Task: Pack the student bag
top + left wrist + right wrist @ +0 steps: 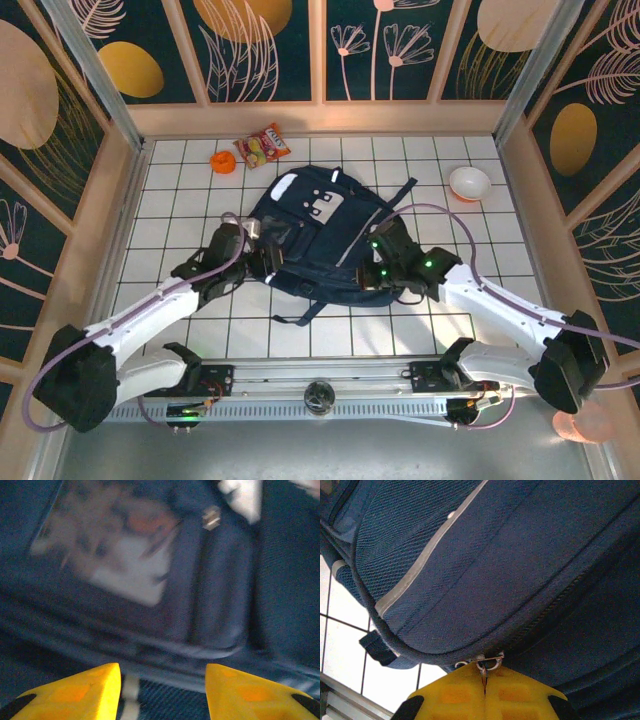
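At the near edge of the table (180,190), which is covered with white tiles, the two arms are fixed on a metal rail (320,372). Both arms reach forward and inward, each to its own side of the student bag (310,225).

The bag lies in the middle of the table, with its front side and the grey patches facing up. One dark strap (300,315) lies on the tiles at its near side.

The left fingers (85,692) are at the left side of the bag. They are apart at a middle width and nothing is between them. In the left wrist view they hover just over the dark blue fabric, which is blurred there.

The right fingers (455,697) are at the near right side of the bag. They are pressed together on a small metal zipper pull (489,664), at the end of a zipper line under a rounded blue panel with a light stripe.

Behind the bag, near the far wall, lie a small orange thing (222,160) and just beside it a colourful snack packet (262,146). A white bowl (470,182) stands at the far right, well apart from them.
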{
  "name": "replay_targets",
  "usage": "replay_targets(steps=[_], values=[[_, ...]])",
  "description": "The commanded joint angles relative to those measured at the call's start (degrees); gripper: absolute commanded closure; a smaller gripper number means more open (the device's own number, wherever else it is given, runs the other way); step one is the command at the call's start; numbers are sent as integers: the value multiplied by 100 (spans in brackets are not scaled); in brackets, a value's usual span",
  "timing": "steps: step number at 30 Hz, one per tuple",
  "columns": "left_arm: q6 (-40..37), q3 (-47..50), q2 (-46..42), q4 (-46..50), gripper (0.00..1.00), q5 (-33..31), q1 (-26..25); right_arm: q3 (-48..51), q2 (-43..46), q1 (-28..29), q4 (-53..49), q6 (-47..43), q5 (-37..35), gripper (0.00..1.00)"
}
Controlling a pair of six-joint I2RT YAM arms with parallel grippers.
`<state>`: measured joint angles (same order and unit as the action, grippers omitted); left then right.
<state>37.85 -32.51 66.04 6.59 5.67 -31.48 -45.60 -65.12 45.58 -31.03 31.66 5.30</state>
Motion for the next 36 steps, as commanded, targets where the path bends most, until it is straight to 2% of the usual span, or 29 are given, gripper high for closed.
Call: replay_targets(steps=[1, 5, 9, 15, 17, 20, 24, 26, 30, 36], values=[[902, 115, 345, -661, 53, -251, 42, 48, -73, 344, 256, 277, 138, 100], [737, -182, 1137, -1266, 51, -499, 137, 47, -230, 727, 529, 556, 120, 100], [525, -970, 2181, -1610, 50, -541, 343, -58, -527, 943, 888, 678, 143, 100], [443, -2285, 2971, -1401, 47, -543, 406, -373, -813, 891, 1029, 736, -90, 100], [681, -2549, 2870, -1102, 45, -452, 406, -382, -863, 798, 1102, 778, -73, 100], [1423, -2278, 2293, -815, 44, -147, 301, -347, -919, 726, 1275, 766, -6, 100], [2308, -1877, 1390, -170, 40, -337, -294, -300, -950, 635, 1422, 713, 94, 100], [2916, -1750, 1179, 83, 39, -231, -463, -291, -950, 606, 1392, 674, 85, 100], [3964, -1488, 978, -14, 38, 81, -800, -252, -915, 579, 1339, 631, 68, 100], [4617, -1886, 1293, 116, 42, 469, -1142, -246, -905, 579, 1369, 572, 102, 100]])
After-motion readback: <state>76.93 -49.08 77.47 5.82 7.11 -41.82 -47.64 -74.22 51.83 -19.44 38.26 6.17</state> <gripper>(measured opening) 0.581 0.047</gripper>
